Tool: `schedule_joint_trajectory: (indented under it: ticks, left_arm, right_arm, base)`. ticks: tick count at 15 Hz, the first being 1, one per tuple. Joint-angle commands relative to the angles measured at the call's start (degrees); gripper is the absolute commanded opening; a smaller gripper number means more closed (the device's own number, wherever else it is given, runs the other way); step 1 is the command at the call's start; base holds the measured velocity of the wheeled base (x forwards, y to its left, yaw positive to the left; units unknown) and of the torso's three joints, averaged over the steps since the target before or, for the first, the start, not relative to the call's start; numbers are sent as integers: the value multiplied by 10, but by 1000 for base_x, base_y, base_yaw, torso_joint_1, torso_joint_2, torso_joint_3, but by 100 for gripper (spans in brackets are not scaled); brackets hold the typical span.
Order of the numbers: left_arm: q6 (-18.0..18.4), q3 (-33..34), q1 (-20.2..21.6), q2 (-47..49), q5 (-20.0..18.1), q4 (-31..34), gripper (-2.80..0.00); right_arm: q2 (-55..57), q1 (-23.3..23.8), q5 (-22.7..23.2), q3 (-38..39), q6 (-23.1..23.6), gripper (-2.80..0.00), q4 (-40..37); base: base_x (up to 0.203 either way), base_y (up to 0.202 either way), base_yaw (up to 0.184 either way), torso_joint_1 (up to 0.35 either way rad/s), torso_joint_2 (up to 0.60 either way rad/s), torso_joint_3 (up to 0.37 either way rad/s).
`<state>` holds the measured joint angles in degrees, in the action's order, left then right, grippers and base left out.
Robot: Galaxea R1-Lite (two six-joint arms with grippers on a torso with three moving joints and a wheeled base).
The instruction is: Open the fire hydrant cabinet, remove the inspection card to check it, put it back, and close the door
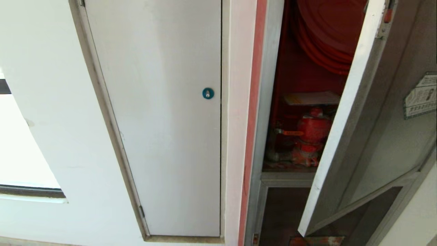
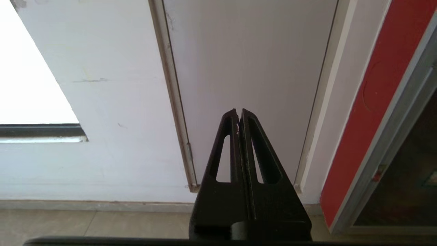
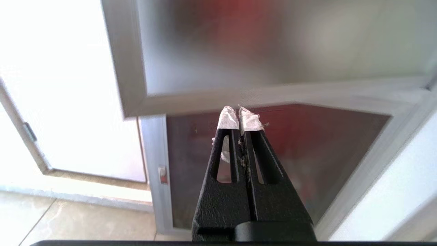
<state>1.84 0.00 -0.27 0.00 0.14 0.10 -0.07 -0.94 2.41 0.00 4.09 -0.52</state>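
Observation:
The fire hydrant cabinet [image 1: 269, 102] stands at the right of the head view, its red inside showing. Its door [image 1: 344, 112] hangs part-way open, swung out toward me, with the hexagonal sticker [image 1: 421, 95] on its glass. Inside, a red hose reel [image 1: 327, 30] sits above a red valve [image 1: 312, 131]. The inspection card [image 1: 312, 98] lies flat on top of the valve. Neither arm shows in the head view. My left gripper [image 2: 239, 111] is shut and empty, facing the plain white panel. My right gripper [image 3: 239, 109], with white-taped tips, is shut and empty below the door's lower frame [image 3: 259, 94].
A plain white panel door [image 1: 164, 119] with a blue round lock [image 1: 208, 93] fills the wall left of the cabinet. A red edge strip [image 2: 368, 102] runs down the cabinet's side. A lower glass panel [image 3: 300, 157] sits beneath the open door. Tiled floor [image 2: 85, 225] lies below.

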Motion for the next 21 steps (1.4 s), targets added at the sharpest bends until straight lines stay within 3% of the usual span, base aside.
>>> schedule_joint_trajectory:
  ticks: [1,11,21]
  left_arm:
    - [0,0,0,0,0,0,-280]
    - [0,0,0,1,0,-1,-280]
    - [-22,0,0,1,5,-1,-280]
  right_arm:
    - [1,0,0,1,0,-280,0]
    - [1,0,0,1,0,-280,0]
    - [1,0,0,1,0,-280,0]
  base:
    - [-195,0,0,-1,2,6]
    - [-189,0,2,2,2,3]
    - [-6,0,0,2,0,1]
